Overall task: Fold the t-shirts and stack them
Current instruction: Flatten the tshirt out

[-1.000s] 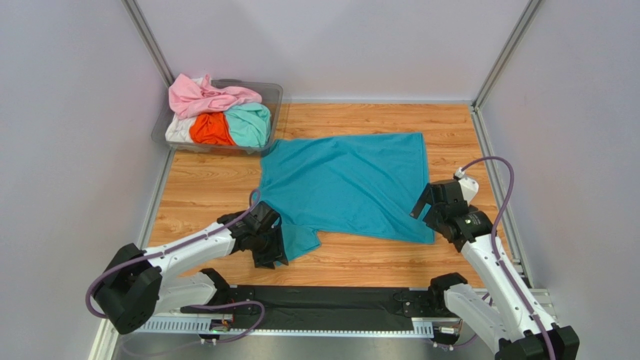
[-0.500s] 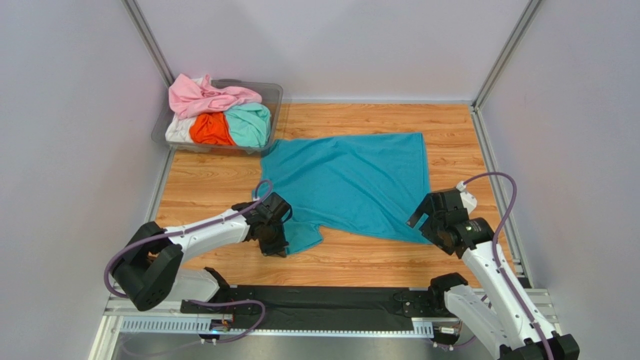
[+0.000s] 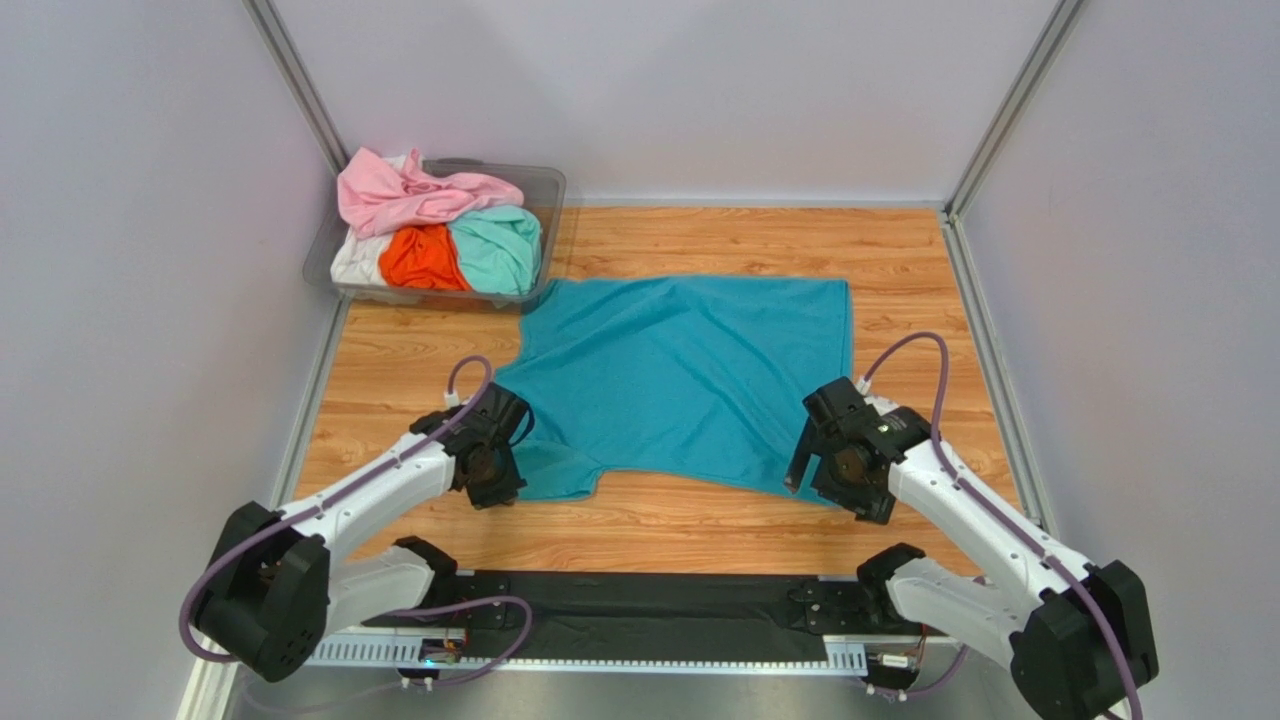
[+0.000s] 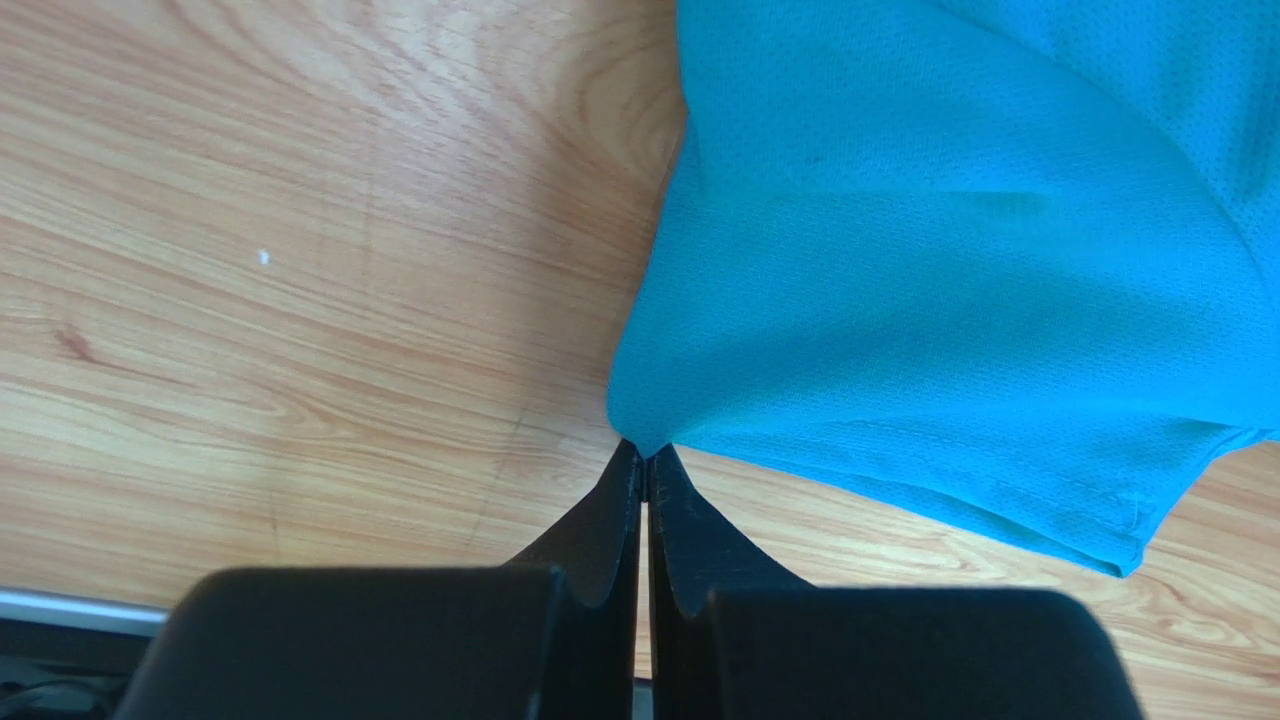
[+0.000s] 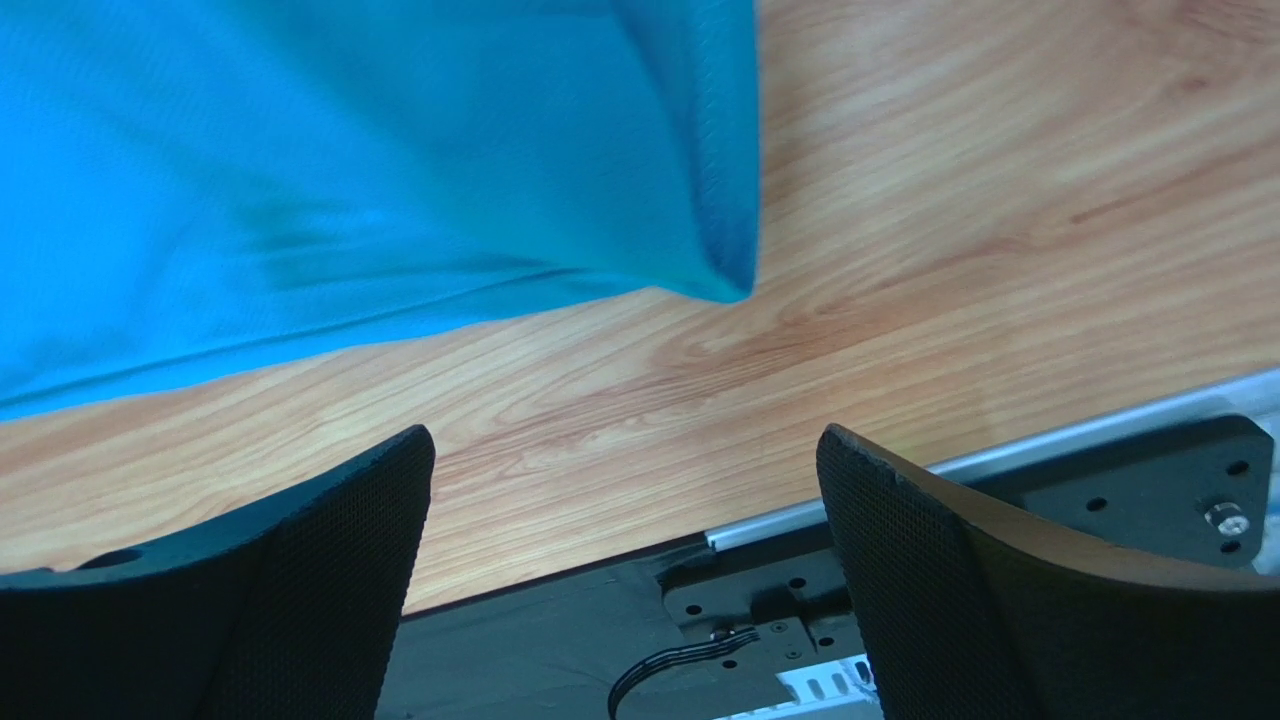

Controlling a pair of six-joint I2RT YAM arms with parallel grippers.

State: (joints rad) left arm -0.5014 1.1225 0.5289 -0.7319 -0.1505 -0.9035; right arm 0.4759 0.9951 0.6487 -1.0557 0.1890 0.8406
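Table [image 3: 917,263]: wood-grain top. Pale grey walls [image 3: 676,90] on its left, far and right sides. Metal posts [image 3: 298,83] at its far corners. Black plate [image 3: 661,600] along its near edge.

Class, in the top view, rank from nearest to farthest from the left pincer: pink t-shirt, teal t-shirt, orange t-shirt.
1. teal t-shirt, pinched by the left pincer.
2. orange t-shirt, in the far-left tub.
3. pink t-shirt, behind the orange.

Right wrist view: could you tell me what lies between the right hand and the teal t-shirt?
Only bare table; the right wrist view shows the right hand short of the teal t-shirt.
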